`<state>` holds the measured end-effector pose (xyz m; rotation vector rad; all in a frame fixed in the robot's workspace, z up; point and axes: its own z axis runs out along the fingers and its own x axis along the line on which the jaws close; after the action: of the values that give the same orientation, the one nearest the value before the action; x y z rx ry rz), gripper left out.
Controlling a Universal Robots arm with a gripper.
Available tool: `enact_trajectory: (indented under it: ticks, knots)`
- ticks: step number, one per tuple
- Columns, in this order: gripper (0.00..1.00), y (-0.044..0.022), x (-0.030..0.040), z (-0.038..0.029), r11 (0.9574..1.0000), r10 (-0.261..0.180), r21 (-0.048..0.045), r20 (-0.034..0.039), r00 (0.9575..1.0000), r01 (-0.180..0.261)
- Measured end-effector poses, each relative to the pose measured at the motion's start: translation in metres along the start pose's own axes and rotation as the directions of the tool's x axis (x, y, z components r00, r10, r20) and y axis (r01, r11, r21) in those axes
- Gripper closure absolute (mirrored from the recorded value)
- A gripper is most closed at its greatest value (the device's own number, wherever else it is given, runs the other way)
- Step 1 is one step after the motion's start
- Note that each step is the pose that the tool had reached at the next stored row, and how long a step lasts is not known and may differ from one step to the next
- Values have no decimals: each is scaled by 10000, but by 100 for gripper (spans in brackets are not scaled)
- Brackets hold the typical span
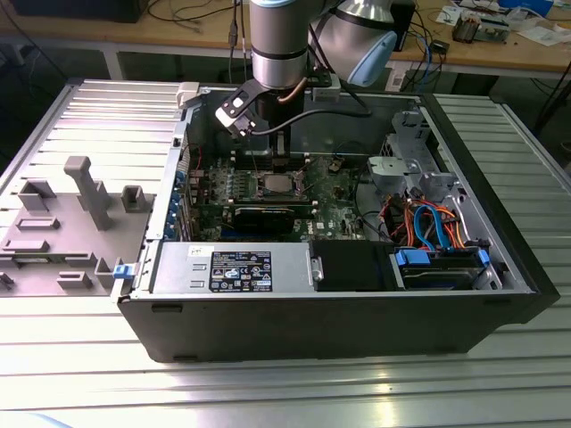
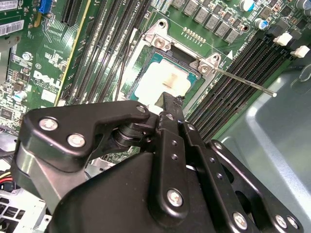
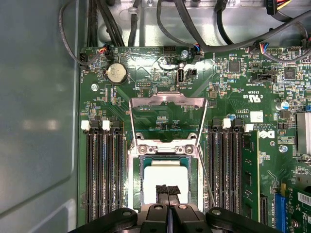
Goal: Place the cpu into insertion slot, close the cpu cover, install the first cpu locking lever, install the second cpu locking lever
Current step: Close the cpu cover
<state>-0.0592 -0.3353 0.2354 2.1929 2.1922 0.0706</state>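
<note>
**CPU seated, cover open, jaws shut over the chip**

The cpu (image 3: 165, 180) lies flat in the slot (image 3: 196, 174) on the green board (image 3: 233, 97), silver top up. The cover (image 3: 167, 101) is not closed: it is flipped back on its hinge, away from the slot, with board showing through its window. Two thin levers stick out free, unlatched.

The gripper (image 3: 167, 190) is just above the cpu's near edge, jaws pressed together and holding nothing I can see. Can't tell if they touch the chip.

Handling, as a judgement:
- **Cover:** looks light, thin and stiff, and swings only on its hinge. Best pushed at the free bar opposite the hinge.
- **Cpu:** fragile, so don't press on it.
- **Levers:** likely springy wire that could slip off smooth jaws.
</note>
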Motion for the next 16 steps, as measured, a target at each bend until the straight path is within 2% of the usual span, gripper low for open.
enact_trajectory:
  ticks: [11,12,13,16]
  knots:
    - [89,0,0,-1,10000,0,0,0,10000,0]
    - [89,53,0,2,9995,-4,331,74,10000,1]
    - [89,102,1,-14,9985,-7,541,102,9999,1]
    - [89,105,1,-59,9985,-7,541,104,9999,1]
